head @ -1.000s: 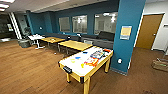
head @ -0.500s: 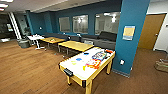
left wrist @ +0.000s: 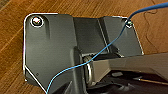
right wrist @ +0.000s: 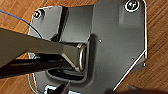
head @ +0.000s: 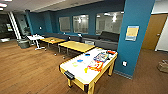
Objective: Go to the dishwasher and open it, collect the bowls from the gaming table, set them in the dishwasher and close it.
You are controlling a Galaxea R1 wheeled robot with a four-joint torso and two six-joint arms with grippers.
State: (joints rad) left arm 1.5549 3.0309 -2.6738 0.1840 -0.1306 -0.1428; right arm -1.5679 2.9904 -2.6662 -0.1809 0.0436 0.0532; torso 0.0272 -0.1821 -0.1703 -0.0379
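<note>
Gaming table (head: 75,72) with bowls (head: 80,60) well ahead, long axis running away; end effector state: cannot tell; neither arm nearer.

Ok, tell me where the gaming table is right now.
In the head view the gaming table stands low and centre on the wooden floor, just left of the blue pillar, with a yellow-topped table behind it.

The gaming table (head: 75,72) — white top, yellow edge — stands near, right of centre; the blue bowl (head: 79,60) sits mid-top.
</note>
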